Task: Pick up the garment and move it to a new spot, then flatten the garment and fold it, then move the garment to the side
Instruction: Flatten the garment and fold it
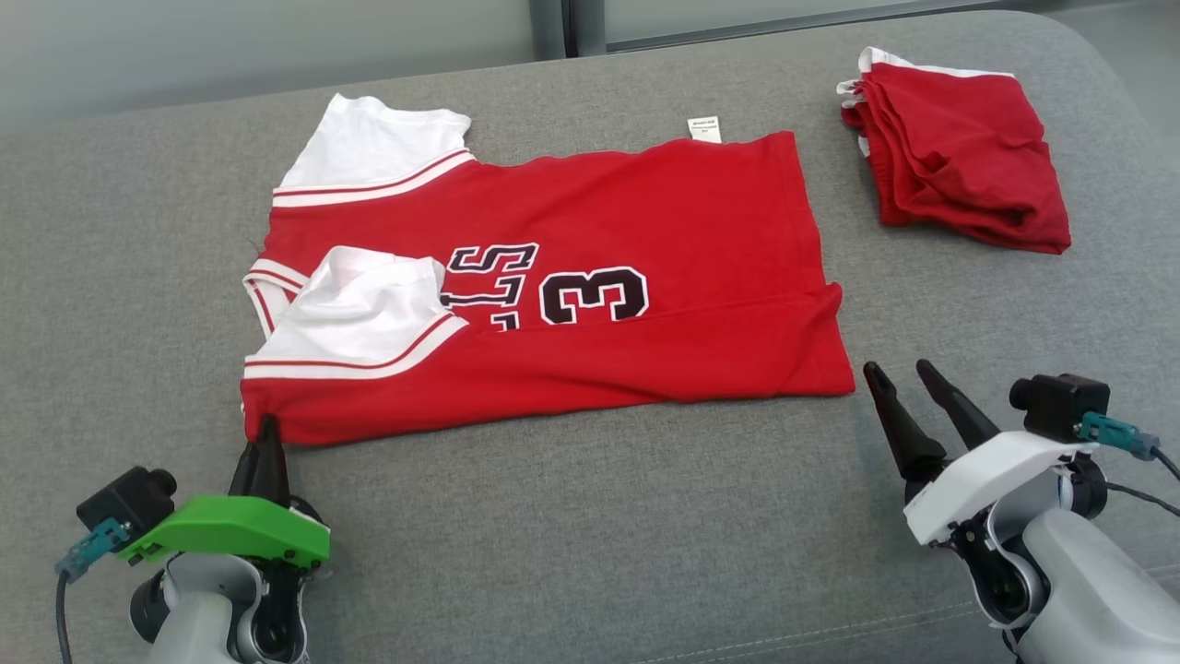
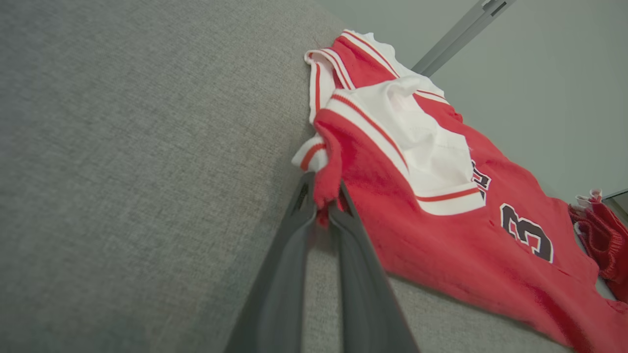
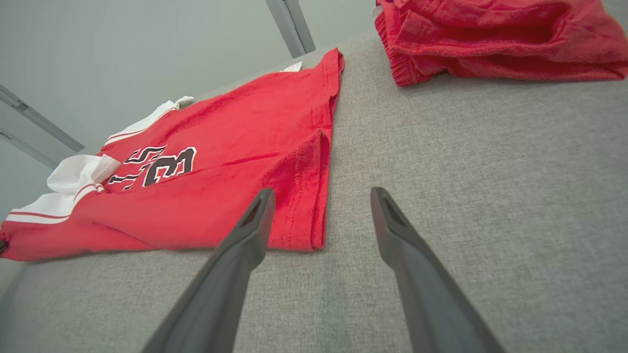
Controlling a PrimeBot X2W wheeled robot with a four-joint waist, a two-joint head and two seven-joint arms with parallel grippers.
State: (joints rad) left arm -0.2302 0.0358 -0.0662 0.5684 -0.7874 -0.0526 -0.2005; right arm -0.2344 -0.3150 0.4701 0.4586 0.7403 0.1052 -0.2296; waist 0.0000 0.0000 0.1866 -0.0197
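The garment (image 1: 645,231) is a red jersey with white sleeves and a black "3", lying partly folded across the grey cushion. My left gripper (image 1: 265,429) is at its near left corner. In the left wrist view, the left gripper (image 2: 321,189) is shut on a pinch of the garment's (image 2: 441,235) red edge. My right gripper (image 1: 899,369) stands open just off the near right corner. In the right wrist view, the right gripper (image 3: 322,192) has bare cushion between its fingers, with the garment's (image 3: 235,147) hem just ahead and left.
A second red garment (image 1: 968,157), folded into a bundle, lies at the far right of the grey cushion (image 1: 590,516); the bundle (image 3: 490,39) is ahead of my right gripper. A pale wall with a grey frame rises behind the cushion.
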